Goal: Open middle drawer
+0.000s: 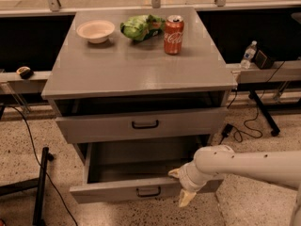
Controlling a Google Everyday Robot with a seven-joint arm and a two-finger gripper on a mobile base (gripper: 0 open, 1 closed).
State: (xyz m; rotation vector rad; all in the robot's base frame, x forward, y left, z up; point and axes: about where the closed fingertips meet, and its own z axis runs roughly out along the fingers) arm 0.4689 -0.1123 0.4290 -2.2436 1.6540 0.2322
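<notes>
Middle drawer [117, 192]: grey, black bar handle [148, 191], pulled well out beneath the top drawer [141, 125]; plain grey floor showing, back part in shadow
Top drawer: slightly out, inside too dark to read
Hand [179, 186]: at the middle drawer's front right end, fingers [184, 199] apart, one above the front edge, one below; contact unclear
Worktop [136, 65]: cream bowl [95, 30], green packet [139, 26], red can [173, 28] standing upright
</notes>
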